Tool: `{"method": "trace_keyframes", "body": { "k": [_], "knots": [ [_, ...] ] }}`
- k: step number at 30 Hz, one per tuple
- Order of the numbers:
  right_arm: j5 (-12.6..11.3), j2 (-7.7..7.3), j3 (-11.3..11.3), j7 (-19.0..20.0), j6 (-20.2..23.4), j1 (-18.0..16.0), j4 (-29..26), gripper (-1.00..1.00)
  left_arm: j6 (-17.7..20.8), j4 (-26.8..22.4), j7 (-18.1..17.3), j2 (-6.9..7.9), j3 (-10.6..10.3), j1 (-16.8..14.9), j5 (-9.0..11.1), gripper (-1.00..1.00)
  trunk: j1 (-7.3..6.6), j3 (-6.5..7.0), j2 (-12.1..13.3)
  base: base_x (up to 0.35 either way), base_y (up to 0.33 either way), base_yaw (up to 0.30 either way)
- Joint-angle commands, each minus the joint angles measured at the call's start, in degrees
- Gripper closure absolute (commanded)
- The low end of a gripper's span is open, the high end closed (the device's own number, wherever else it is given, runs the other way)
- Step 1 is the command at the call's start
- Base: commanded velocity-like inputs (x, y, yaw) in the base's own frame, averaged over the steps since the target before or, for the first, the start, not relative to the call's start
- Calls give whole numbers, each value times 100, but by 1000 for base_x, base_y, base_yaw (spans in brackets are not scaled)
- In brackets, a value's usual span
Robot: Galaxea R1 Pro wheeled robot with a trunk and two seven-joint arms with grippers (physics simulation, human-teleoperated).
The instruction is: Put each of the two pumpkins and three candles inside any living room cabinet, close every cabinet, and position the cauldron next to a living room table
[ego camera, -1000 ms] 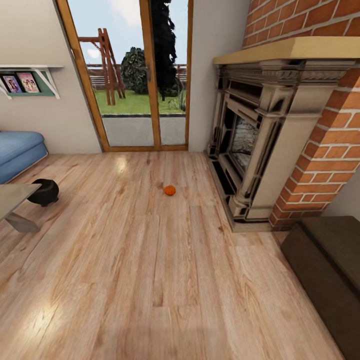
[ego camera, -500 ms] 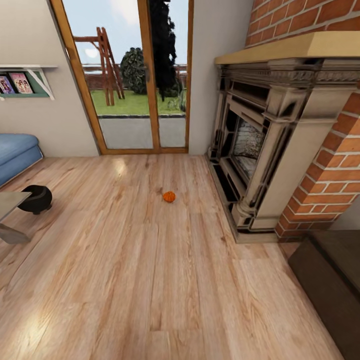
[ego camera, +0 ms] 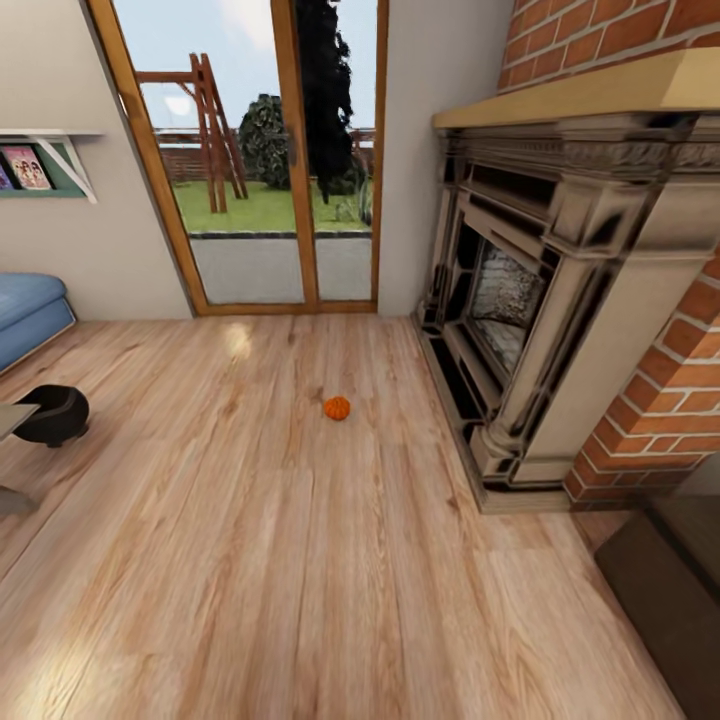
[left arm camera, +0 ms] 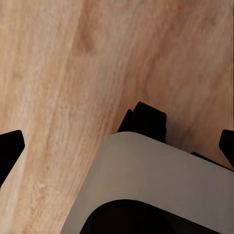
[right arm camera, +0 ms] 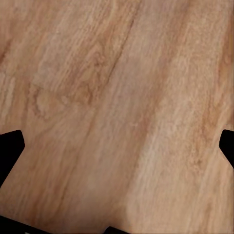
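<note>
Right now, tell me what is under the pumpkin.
The pumpkin sits directly on the bare wood floor, out in the open between the cauldron and the fireplace. Its contact patch is hidden by the pumpkin itself.

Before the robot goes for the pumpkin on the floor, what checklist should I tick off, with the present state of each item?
1. Pumpkin in sight, alone on the wooden floor: ok.
2. Path to it free of obstacles: ok.
3. Left gripper open, holding nothing: ok.
4. Right gripper open, holding nothing: ok.
5. Cabinet drawers shut: cannot tell, just a corner shows.
6. Cauldron beside the table: ok.
</note>
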Motion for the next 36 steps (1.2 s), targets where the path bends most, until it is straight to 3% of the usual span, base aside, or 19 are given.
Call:
{"method": "trace_keyframes", "body": {
  "k": [1, 36],
  "knots": [
    [0, 0, 0, 0, 0, 0, 2, -100, 0, 0, 0, 1, 0, 1, 0, -100, 0, 0, 0, 330, 0, 0],
    [0, -88, 2, 9, 43, -2, 30, -100, 0, 0, 0, 20, 0, 1, 0, -100, 0, 0, 0, 330, 0, 0]
  ]
}}
